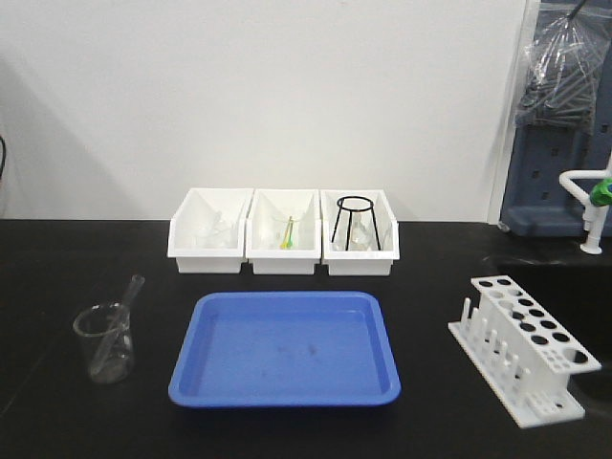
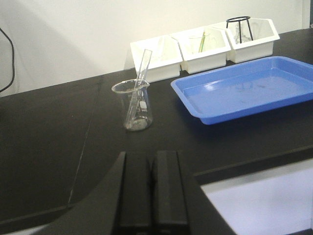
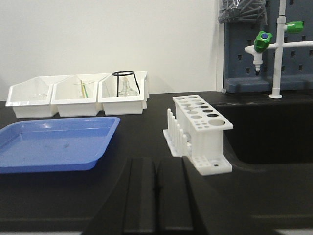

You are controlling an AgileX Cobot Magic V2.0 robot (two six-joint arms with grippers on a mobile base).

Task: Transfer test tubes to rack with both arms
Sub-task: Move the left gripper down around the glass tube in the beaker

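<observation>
Clear glass test tubes (image 1: 125, 308) lean in a clear beaker (image 1: 103, 344) at the table's left; I cannot tell how many there are. In the left wrist view the tubes (image 2: 143, 71) and beaker (image 2: 135, 110) stand ahead of my left gripper (image 2: 153, 155), which is shut, empty and well short of them. The white rack (image 1: 524, 346) stands at the right with its holes empty. In the right wrist view the rack (image 3: 200, 128) is just ahead and right of my right gripper (image 3: 155, 161), which is shut and empty. Neither gripper shows in the front view.
A blue tray (image 1: 287, 354) lies empty at the table's middle. Three white bins (image 1: 284, 234) line the back wall; the right one holds a black wire stand (image 1: 356, 220). A sink basin (image 3: 274, 132) and a green-knobbed tap (image 3: 264, 41) are right of the rack.
</observation>
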